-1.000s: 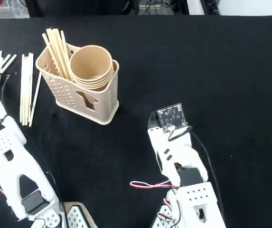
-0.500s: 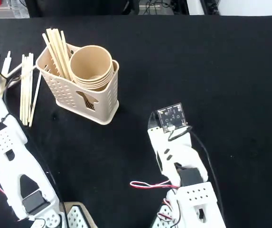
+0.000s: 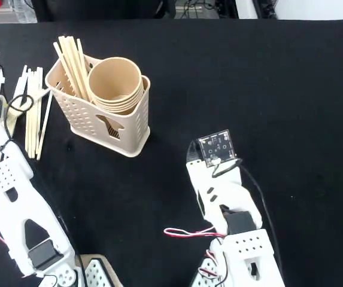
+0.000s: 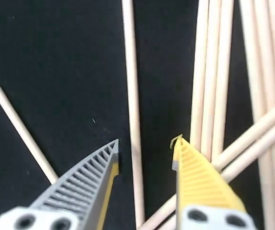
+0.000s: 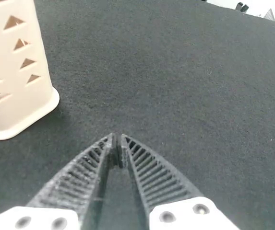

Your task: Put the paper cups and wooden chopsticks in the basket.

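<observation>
1. Left claw (image 4: 147, 141): about half open, low over the loose chopsticks (image 3: 35, 113) on the table (image 3: 249, 78), with a single stick (image 4: 131, 96) lying between the jaws, not yet pinched.
2. Loose chopsticks: lying flat in a rough bundle just beside the basket (image 3: 93, 122), a few crossed over the others. Left to do, by the look of it.
3. Standing chopsticks (image 3: 72, 60): leaning in the basket's end compartment, on the side toward the loose bundle. That share looks done.
4. Paper cups (image 3: 115, 81): nested in one stack, upright in the compartment next to those sticks. Looks done too.
5. Basket: upright on the table, between the two arms.
6. Right claw (image 5: 116, 140): pressed together on nothing, low over bare table, near the basket's foot and well apart from the loose sticks.
7. Overall: probably well past halfway, with only the bundle on the table left to carry over, starting with the stick between the jaws.
</observation>
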`<state>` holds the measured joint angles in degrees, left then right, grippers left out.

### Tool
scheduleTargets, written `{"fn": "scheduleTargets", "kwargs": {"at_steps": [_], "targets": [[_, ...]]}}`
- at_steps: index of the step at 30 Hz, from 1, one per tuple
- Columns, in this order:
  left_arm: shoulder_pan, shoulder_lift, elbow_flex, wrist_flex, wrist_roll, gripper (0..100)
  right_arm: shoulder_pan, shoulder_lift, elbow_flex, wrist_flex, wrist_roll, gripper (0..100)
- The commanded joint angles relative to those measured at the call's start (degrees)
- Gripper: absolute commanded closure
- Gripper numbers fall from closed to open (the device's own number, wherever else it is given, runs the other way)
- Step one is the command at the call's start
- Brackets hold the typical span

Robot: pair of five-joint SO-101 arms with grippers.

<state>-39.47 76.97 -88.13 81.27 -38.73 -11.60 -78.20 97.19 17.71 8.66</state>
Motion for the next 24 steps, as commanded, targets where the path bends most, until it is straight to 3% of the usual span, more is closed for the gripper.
{"fn": "scheduleTargets", "kwargs": {"at_steps": [1,6,9,12,19,24], "targets": [[0.57,-6.68,-2.95,7.38,0.70,81,-0.18,-0.57,-0.04,0.00,0.44,98.3],[1.63,-14.68,-7.25,13.63,9.76,81,-0.18,-0.57,-0.04,0.00,0.44,98.3],[4.62,-20.13,-6.11,18.90,10.90,81,-0.18,-0.57,-0.04,0.00,0.44,98.3],[7.16,-22.07,-3.65,19.16,10.73,81,-0.18,-0.57,-0.04,0.00,0.44,98.3],[12.35,-22.07,16.48,18.99,-5.19,81,-0.18,-0.92,-0.04,0.97,0.44,98.3],[12.35,-21.89,21.49,13.63,-6.95,81,-0.18,-0.92,-0.04,0.97,0.44,98.3]]}}
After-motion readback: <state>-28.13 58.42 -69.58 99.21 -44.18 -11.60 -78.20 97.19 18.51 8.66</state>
